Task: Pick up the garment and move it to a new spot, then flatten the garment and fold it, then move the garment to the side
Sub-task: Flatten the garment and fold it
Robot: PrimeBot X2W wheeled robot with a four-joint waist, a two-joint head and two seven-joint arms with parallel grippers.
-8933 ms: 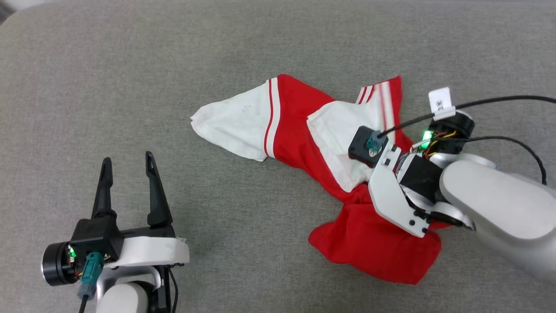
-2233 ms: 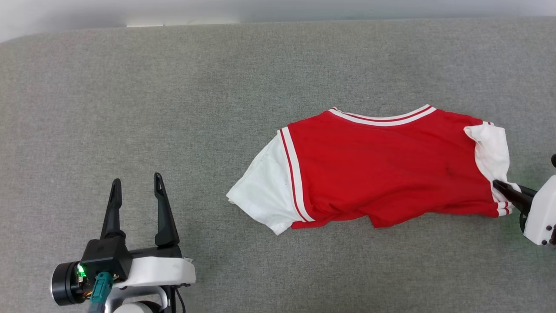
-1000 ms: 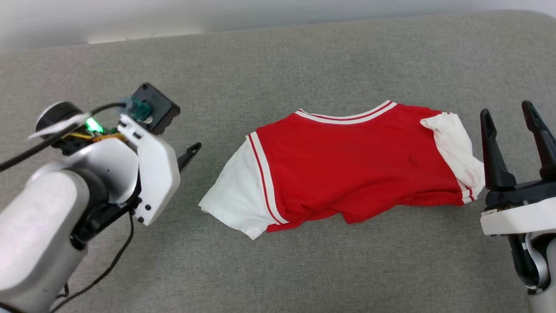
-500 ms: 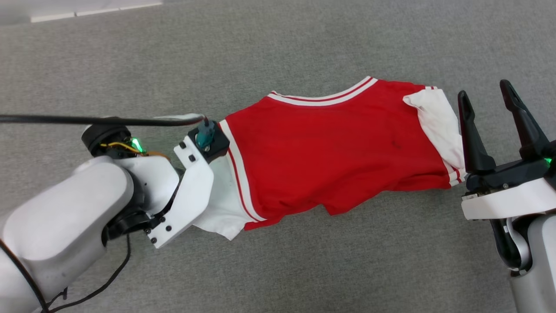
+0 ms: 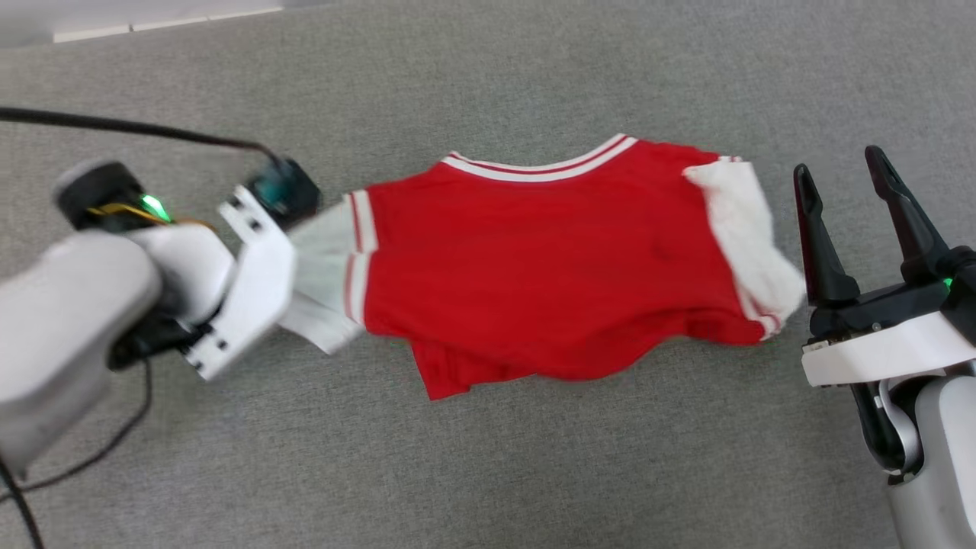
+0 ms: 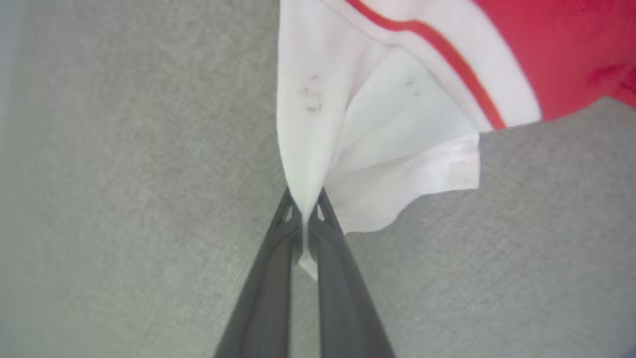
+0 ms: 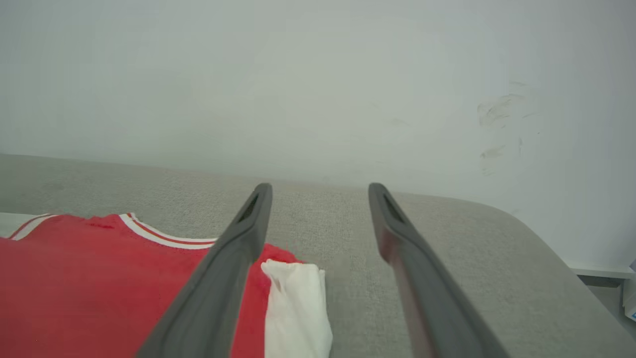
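garment [image 5: 534,259] nabbed at one end
left gripper [image 6: 303,199] clamped on its white sleeve [image 6: 377,129] at 9 o'clock, right gripper [image 5: 836,162] spread wide just off 3 o'clock

Item count: one garment [image 5: 549,267], two grippers, one surface [image 5: 488,473].
The garment carries two white sleeves, one sleeve [image 5: 324,263] at the head view's left end and one at its right end, and one striped neckband [image 5: 541,166]. The grippers number two, the left gripper [image 6: 303,204] and the right gripper [image 5: 836,160]; each has two dark fingers [image 7: 233,258], four in all. Green lights number two, one per arm, including the left light [image 5: 152,206]. One pale wall [image 7: 318,74] is recorded.
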